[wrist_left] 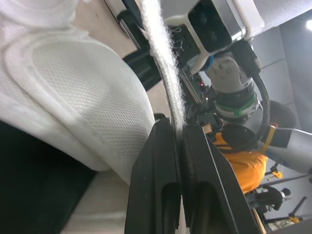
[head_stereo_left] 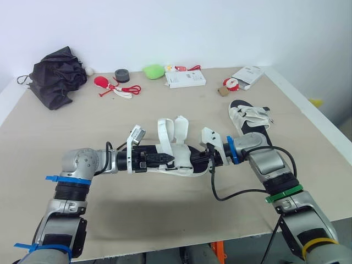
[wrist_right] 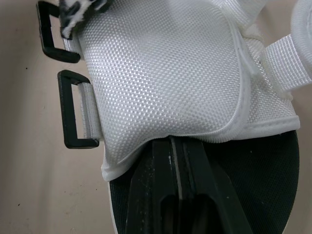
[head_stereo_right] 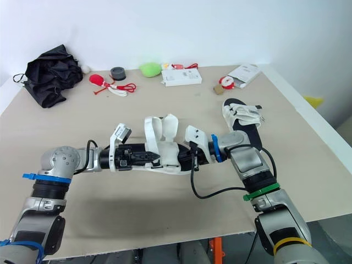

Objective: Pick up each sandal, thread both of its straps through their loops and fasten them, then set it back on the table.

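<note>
Here, at the far left corner of the tabletop [head_stereo_left: 165, 220], a black umbrella [head_stereo_left: 55, 77] is lying in a heap. Going right along the far edge, a red thing with a white cord [head_stereo_left: 113, 86], a grey roll of tape [head_stereo_left: 122, 75], a green lump [head_stereo_left: 154, 70], a white box [head_stereo_left: 185, 78], a small red and white thing [head_stereo_left: 231, 84] and a white packet [head_stereo_left: 248, 74] are sitting in a row. In the middle of the tabletop, nearer the front edge, both arms are holding one sandal [head_stereo_left: 179, 162] between them. I cannot tell if it is touching the tabletop. The left claw [wrist_left: 178, 126] is squeezing tight on the thin edge of a fuzzy white strap [wrist_left: 163, 58]. Two straps are sticking up, not done up. The right claw [wrist_right: 174, 142] is pinching tight on the edge of the sandal's white mesh flap, just beside two black loops [wrist_right: 68, 114]. The second sandal [head_stereo_left: 250, 118] is lying flat near the right edge, well apart from both claws, with its white straps lying across it.
</note>
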Available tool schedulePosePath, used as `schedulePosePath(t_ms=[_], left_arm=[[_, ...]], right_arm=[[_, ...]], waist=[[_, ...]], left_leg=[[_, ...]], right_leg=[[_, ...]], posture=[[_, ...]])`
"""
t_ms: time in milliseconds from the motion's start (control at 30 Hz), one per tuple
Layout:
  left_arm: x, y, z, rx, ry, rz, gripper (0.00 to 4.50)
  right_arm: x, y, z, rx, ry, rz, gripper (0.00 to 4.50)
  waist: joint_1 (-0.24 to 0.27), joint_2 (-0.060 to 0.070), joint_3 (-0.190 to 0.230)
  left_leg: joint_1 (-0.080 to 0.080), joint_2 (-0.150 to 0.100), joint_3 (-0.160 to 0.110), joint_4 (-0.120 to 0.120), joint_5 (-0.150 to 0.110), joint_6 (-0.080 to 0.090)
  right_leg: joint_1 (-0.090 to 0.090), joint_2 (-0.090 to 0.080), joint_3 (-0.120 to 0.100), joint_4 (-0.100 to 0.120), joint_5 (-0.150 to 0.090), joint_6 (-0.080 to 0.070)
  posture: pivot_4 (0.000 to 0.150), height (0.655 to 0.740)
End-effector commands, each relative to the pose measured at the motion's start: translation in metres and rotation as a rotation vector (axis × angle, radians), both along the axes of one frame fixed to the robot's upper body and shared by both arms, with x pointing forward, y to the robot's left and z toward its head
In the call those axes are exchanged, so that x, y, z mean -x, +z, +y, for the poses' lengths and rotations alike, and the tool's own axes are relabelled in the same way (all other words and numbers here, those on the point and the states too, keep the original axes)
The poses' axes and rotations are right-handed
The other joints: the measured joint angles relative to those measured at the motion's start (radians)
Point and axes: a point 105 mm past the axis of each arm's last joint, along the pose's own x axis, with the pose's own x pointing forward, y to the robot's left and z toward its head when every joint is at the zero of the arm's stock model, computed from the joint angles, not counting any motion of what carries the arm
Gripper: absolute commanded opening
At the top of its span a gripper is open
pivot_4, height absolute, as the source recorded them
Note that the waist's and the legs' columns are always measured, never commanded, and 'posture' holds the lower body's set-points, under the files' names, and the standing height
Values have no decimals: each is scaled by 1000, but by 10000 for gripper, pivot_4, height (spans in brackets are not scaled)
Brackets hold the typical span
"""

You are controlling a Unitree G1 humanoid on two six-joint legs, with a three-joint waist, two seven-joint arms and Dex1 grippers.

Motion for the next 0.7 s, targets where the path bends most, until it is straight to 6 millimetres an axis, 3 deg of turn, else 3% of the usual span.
schedulePosePath(t_ms=[33,400,533,700], left_arm=[[8,1,-5,9,-36,18,1142],[9,-1,-3,-21,-35,-6,1142],[23,-24,-5,-190,-117,-234,1142],[24,-28,-9,-240,-155,-428,1142]], right_arm=[[2,-28,-14,83,-72,73,0],[2,-29,-16,85,-75,75,0],[2,-28,-16,81,-74,76,0],[3,-28,-16,81,-75,77,0]], waist=[[0,0,0],[0,0,0],[0,0,0],[1,0,-1]], left_leg=[[0,0,0,0,0,0],[0,0,0,0,0,0],[0,0,0,0,0,0],[1,0,1,-2,-1,-1]], right_leg=[[0,0,0,0,0,0],[0,0,0,0,-1,-1],[0,0,0,0,-1,-1],[0,0,1,0,-3,-5]], posture=[[1500,7400],[1500,7400],[1500,7400],[1500,7400]])
